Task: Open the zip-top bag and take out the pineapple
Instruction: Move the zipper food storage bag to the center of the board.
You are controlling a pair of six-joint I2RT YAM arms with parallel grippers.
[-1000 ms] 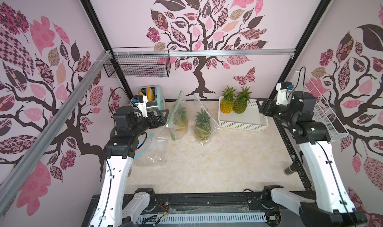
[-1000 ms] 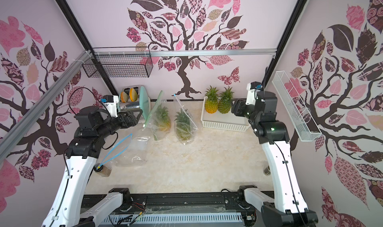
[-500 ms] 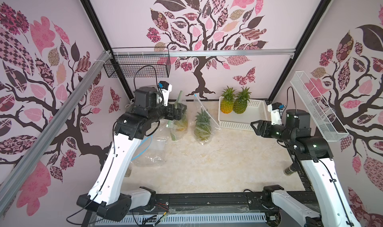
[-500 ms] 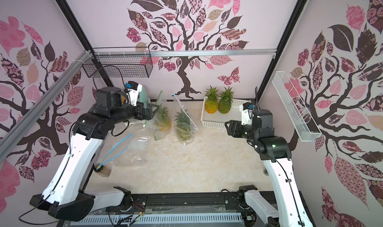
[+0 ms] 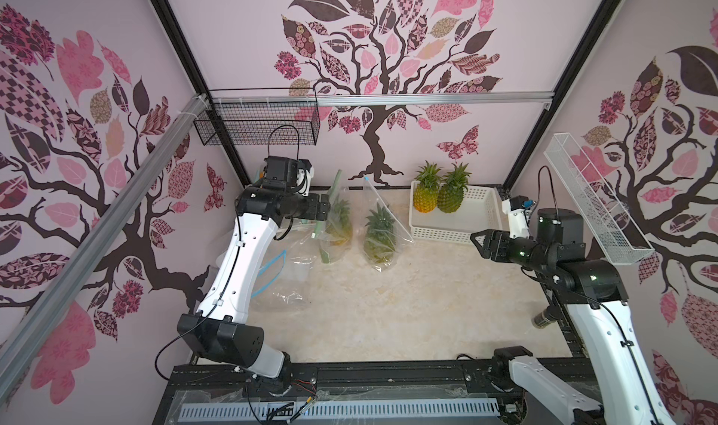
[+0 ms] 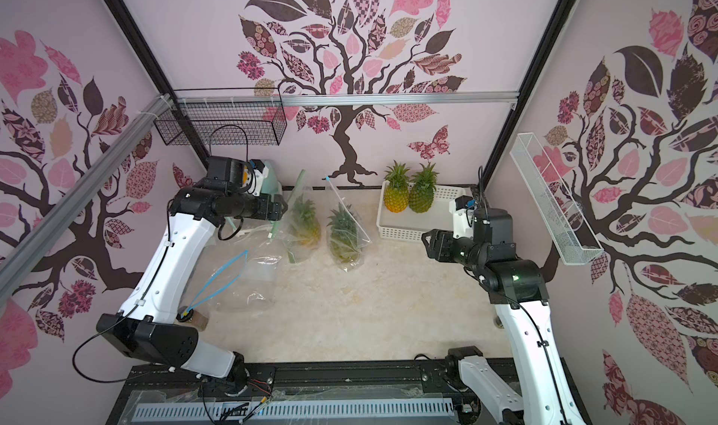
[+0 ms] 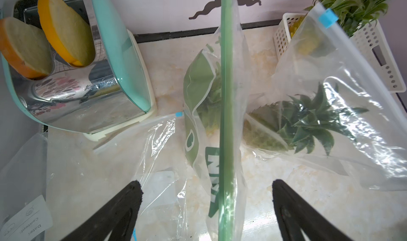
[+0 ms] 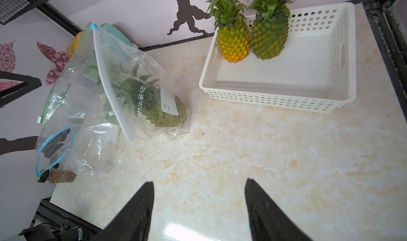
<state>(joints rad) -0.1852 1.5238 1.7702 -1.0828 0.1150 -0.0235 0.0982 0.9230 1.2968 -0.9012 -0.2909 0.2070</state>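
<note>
Zip-top bag (image 7: 226, 110), green-sealed, upright on the table (image 8: 264, 151), pineapple (image 7: 209, 105) inside: its seal stands between the spread jaws of my left gripper (image 7: 206, 182), neither finger touching. My right gripper (image 8: 199, 180), spread and empty, hovers well apart.

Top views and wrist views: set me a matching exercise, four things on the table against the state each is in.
Things
1. green-zip clear plastic bag
2. white perforated plastic basket
3. mint-green metal toaster
4. blue-rimmed clear plastic bag

States
A. two bread slices in its slots
B. stands upright, pineapple inside
C. lies slumped, mouth open, no fruit in it
D. holds two bare pineapples, upright

Pairs: 1-B, 2-D, 3-A, 4-C
</note>
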